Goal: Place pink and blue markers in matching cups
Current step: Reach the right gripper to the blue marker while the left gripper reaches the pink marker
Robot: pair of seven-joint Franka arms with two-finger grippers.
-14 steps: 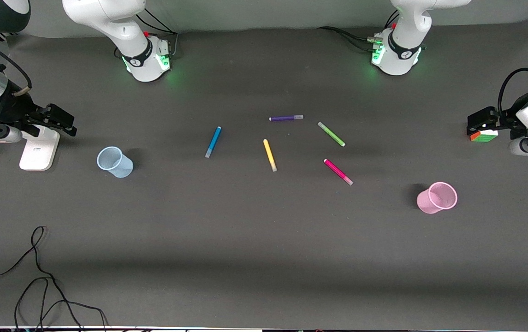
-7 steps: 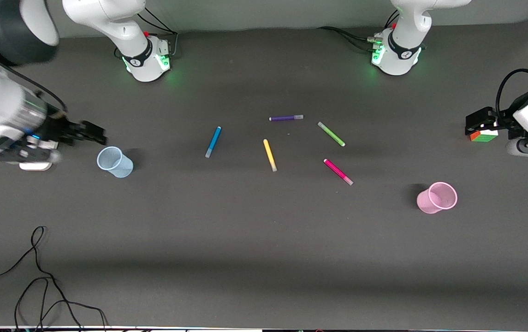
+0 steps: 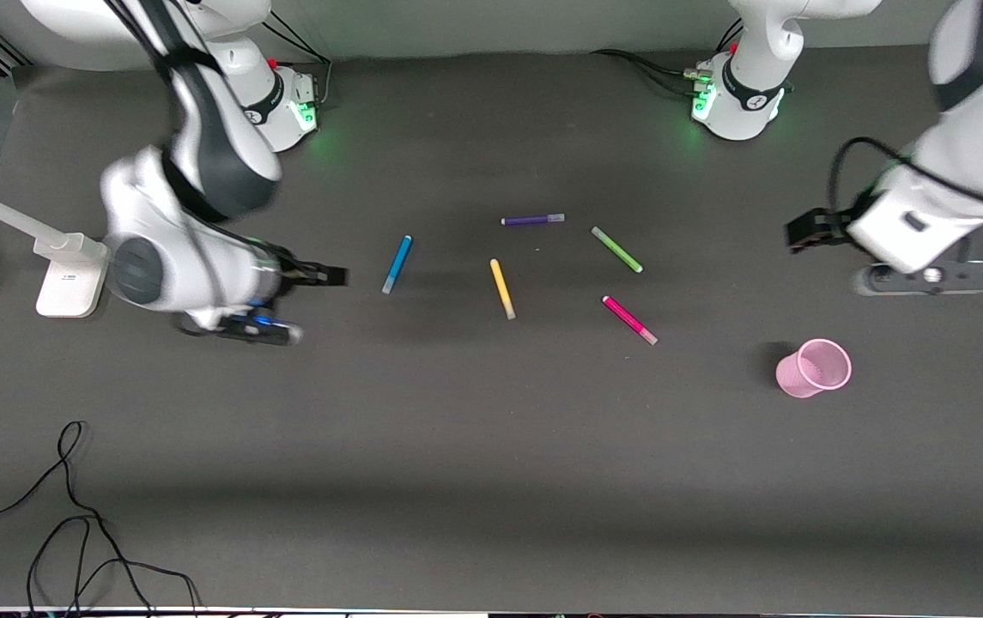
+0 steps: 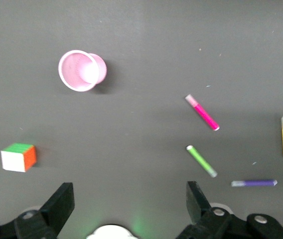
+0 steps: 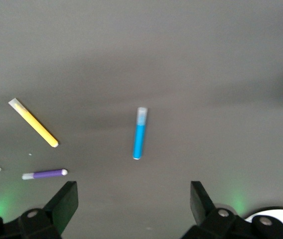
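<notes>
The right gripper has its jaws spread wide with nothing between them, as the right wrist view shows, and it hangs over the table just beside the blue marker on the side toward the right arm's end. A second ago it was out by the white stand at that end; it has since swung in over the spot where the pale blue cup stood, and its wrist now hides that cup completely in the front view. The left gripper is also open wide and empty; it has come inward from the table's edge at the left arm's end, covering the colour cube in the front view, though the cube shows in the left wrist view.

The markers have not moved. Taking the yellow marker as centre, the blue marker lies toward the right arm's end; the pink marker toward the left arm's end and slightly nearer the camera; the purple marker and green marker farther from it. The pink cup stands upright past the pink marker, well apart, with open table around it. A black cable lies at the near corner.
</notes>
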